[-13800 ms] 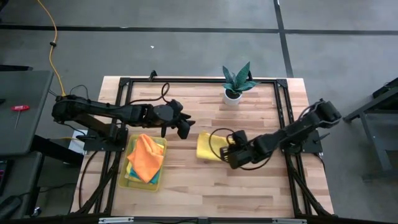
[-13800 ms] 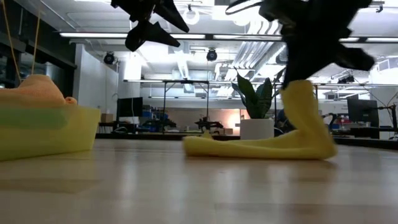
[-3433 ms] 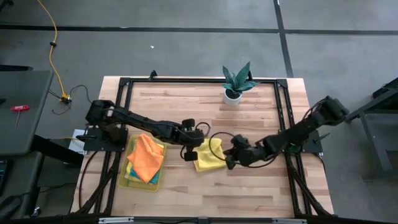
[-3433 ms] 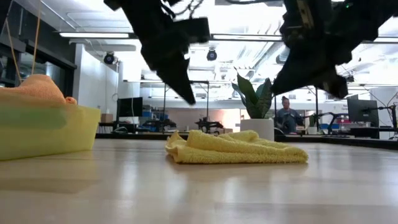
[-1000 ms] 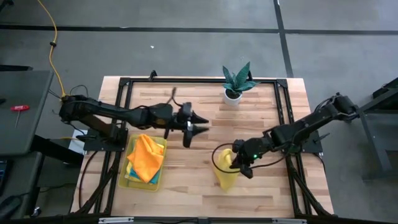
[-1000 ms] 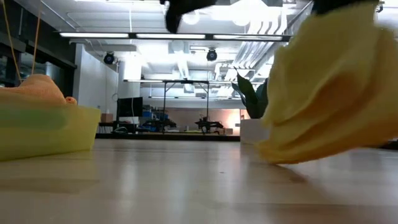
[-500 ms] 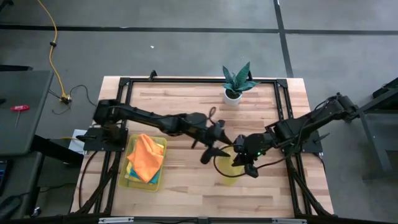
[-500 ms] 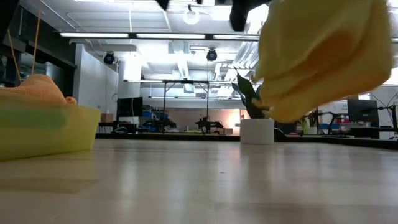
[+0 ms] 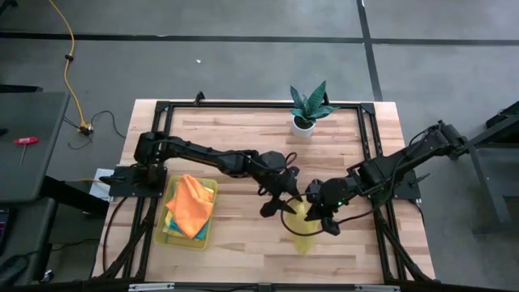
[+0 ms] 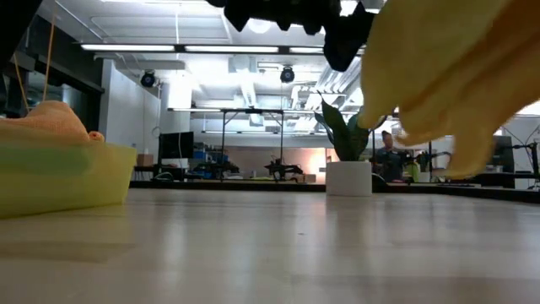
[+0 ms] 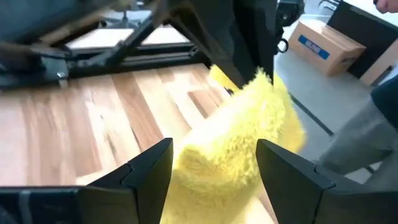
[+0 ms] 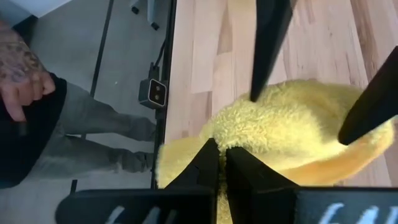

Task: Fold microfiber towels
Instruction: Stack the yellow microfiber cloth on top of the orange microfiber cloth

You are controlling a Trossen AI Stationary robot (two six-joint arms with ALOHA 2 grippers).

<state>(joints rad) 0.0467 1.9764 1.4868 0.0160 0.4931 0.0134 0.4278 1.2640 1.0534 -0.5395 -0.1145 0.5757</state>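
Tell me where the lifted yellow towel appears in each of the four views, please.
High view: yellow towel right of centre, below both claws.
Low view: towel upper right, hanging above the table.
Left wrist view: centre, between that arm's fingers.
Right wrist view: centre.
Shared landmark: the potted plant, in high and low views only.

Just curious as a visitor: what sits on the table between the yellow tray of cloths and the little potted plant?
Only bare wood: in the low view, nothing rests between the tray and the plant.
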